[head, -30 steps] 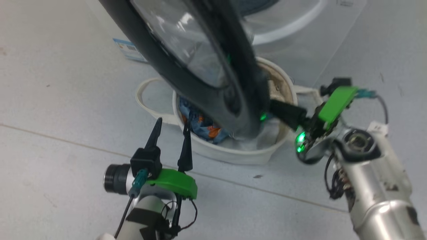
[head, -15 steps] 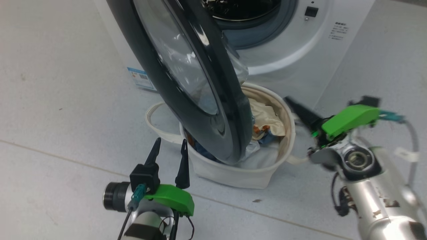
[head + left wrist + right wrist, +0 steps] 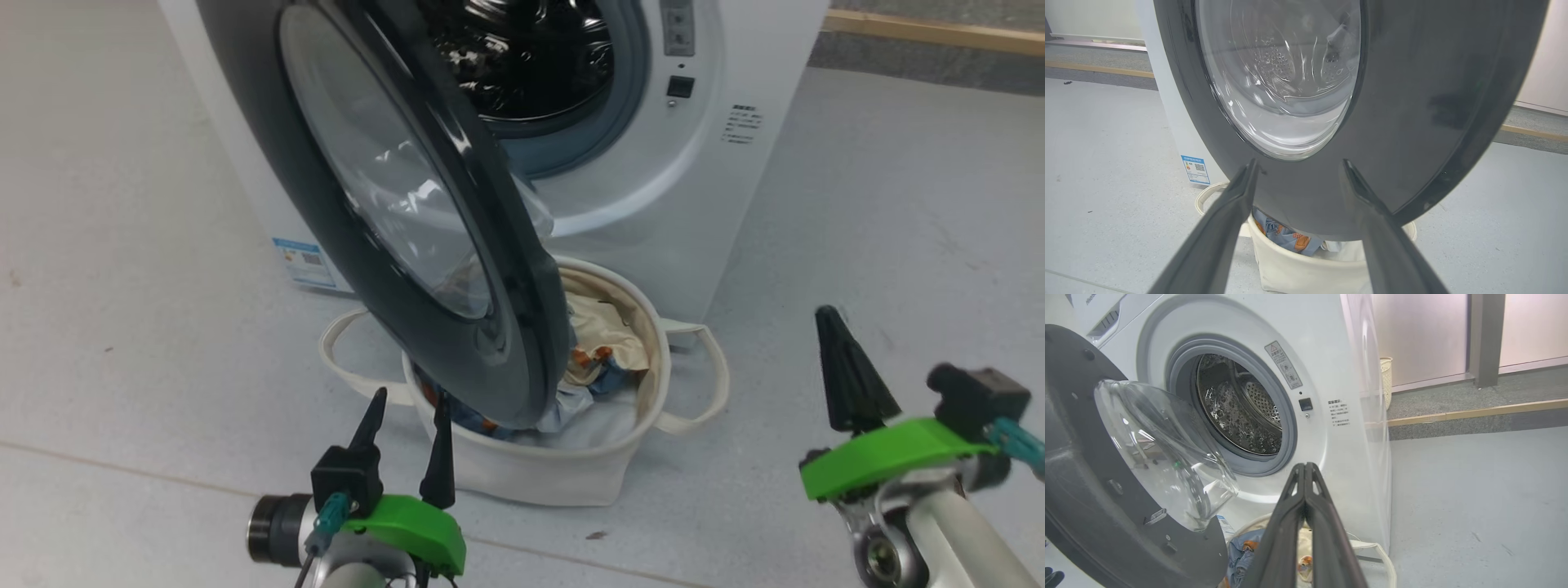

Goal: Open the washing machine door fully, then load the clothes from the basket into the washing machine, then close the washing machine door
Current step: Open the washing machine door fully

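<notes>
**op_newbie:** Where's everything sitting, and what do I grab?

**rig_vet:** Closest to you, your left gripper [image 3: 411, 395] is spread wide and empty, just beside the near wall of the small round cream canvas basket [image 3: 563, 482]. Your right gripper [image 3: 827, 317] is pressed together on nothing, well apart from the basket on its right side. The clothes, blue fabric with orange motifs plus some cream [image 3: 600, 359], are in the basket. They're half tucked under the big round glossy-black-rimmed washing machine door [image 3: 526, 327], which hangs out over the tub. Behind that is the boxy white front-loading washing machine [image 3: 653, 212], its steel drum mouth [image 3: 522, 57] uncovered.

My guess is the clothes are light and floppy and will drape and drag, so pinch a bunched fold on the uncovered right side. The door is stiff and its rim looks slick, so push on the rim's free edge, not the clear glass bowl [image 3: 384, 188]. I reckon it needs swinging wider first.

**op_newbie:** Anything different from half a second back?

**rig_vet:** The head camera has tipped up, so you see more drum. Your right gripper was just beside the basket's right rim and now it's backed off. The left one matches: same spot, same spread.
</notes>
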Available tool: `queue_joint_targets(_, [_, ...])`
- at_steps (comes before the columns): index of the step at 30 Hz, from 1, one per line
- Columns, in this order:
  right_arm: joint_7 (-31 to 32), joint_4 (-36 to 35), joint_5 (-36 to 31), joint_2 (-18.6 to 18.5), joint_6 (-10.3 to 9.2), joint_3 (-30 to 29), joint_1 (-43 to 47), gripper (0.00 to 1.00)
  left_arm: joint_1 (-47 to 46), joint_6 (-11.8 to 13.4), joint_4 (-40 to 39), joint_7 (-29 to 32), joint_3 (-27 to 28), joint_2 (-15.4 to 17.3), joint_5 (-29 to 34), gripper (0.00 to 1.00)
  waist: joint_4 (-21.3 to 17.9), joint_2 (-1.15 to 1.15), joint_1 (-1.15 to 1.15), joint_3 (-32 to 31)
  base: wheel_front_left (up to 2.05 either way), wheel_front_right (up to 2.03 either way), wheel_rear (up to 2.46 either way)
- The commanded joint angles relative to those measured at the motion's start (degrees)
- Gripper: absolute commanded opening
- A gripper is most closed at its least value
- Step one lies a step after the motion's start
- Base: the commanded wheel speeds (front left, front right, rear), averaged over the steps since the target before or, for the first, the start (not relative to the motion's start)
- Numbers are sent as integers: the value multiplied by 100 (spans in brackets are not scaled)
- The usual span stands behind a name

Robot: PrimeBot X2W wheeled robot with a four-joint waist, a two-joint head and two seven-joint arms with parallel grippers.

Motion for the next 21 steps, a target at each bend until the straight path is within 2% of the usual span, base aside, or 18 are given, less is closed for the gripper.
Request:
queue_joint_targets(1, [-104,-281,-273,39,25,-105,100,0,-86,-17,-178,-41,247,75,77,100,-123,0,1,-82,0,0,0])
queue_joint_targets(7, [-164,-316,-1097,411,25,-598,724,0,9,-101,-199,-41,343,75,135,100,-264,0,1,-178,0,0,0])
queue_joint_targets(8, [-165,-325,-1204,490,25,-677,788,42,24,-107,-209,-41,369,75,137,100,-287,0,1,-177,0,0,0])
queue_joint_targets(9, [-166,-361,-1338,566,25,-757,831,98,32,-110,-223,-41,396,75,148,100,-311,0,0,-170,0,0,0])
queue_joint_targets(13, [-168,-464,-1622,896,25,-955,978,100,63,-138,-228,-41,477,75,218,100,-381,0,0,-174,0,0,0])
queue_joint_targets(21, [-169,-370,-1889,1100,25,-1009,1018,100,91,-183,-211,-41,537,75,290,100,-423,0,0,-187,0,0,0])
